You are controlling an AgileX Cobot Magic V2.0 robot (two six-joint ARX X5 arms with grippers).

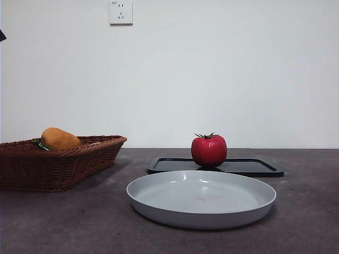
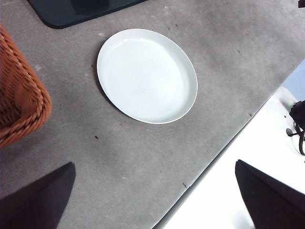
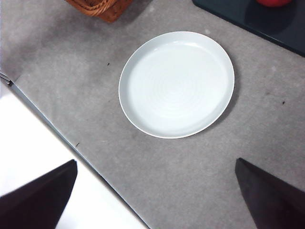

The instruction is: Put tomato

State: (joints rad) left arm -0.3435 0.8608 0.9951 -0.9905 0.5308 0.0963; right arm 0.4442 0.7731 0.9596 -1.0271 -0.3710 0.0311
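Note:
The glossy red tomato (image 1: pixel 208 151) with a dark green stem stands on a flat black tray (image 1: pixel 249 167) behind the plate; only its lower edge (image 3: pixel 274 2) shows in the right wrist view. An empty white plate (image 1: pixel 201 198) lies in front of the tray and shows in both wrist views (image 2: pixel 147 75) (image 3: pixel 177 84). My left gripper (image 2: pixel 155 200) is open and empty, high above the table's near edge. My right gripper (image 3: pixel 157 200) is open and empty, also high above the near edge. Neither is near the tomato.
A brown wicker basket (image 1: pixel 79 156) stands at the left with an orange-brown oblong fruit (image 1: pixel 60 139) in it. The basket's corner shows in the left wrist view (image 2: pixel 19 100) and the right wrist view (image 3: pixel 102 7). A black arm tip (image 1: pixel 2 35) shows at the upper left edge.

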